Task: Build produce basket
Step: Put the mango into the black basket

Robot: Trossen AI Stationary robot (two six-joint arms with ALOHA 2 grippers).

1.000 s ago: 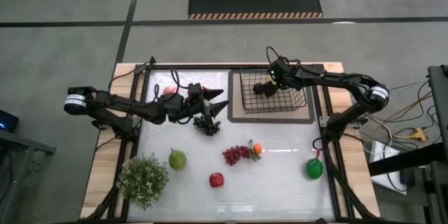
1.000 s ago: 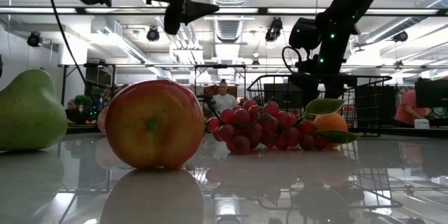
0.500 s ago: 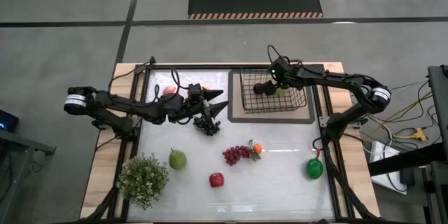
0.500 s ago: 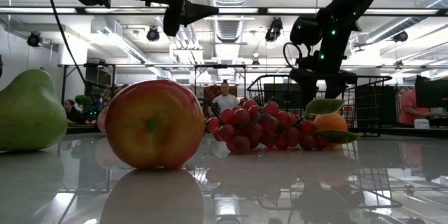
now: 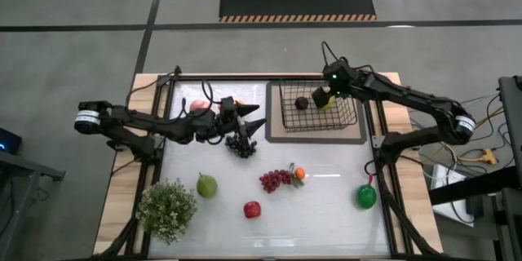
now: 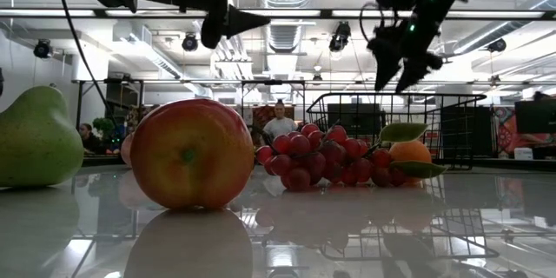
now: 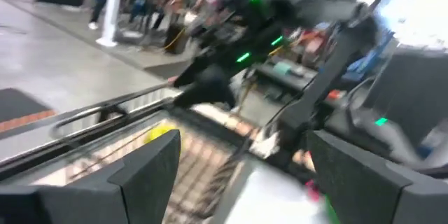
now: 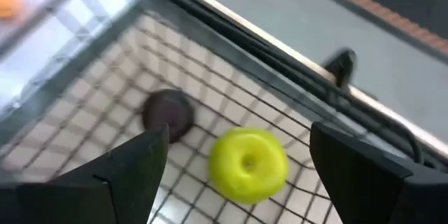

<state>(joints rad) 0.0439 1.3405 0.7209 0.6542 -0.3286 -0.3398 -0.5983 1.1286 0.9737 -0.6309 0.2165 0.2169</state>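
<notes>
Produce is only partly gathered: a green apple (image 8: 248, 164) and a dark round fruit (image 8: 168, 114) lie in the basket (image 5: 348, 122), while the dark grapes (image 5: 240, 146), red grapes (image 5: 274, 180), tangerine (image 5: 299, 174), pear (image 5: 206, 185), red apple (image 5: 252, 210), green pepper (image 5: 366, 196) and peach (image 5: 197, 104) sit on the table. The right gripper (image 5: 324, 96) hangs above the basket, fingers apart and empty. The left gripper (image 5: 254, 126) hovers high above the dark grapes, fingers spread. A sound grasp likely means descending straight and closing around the bunch's middle, not a loose berry.
</notes>
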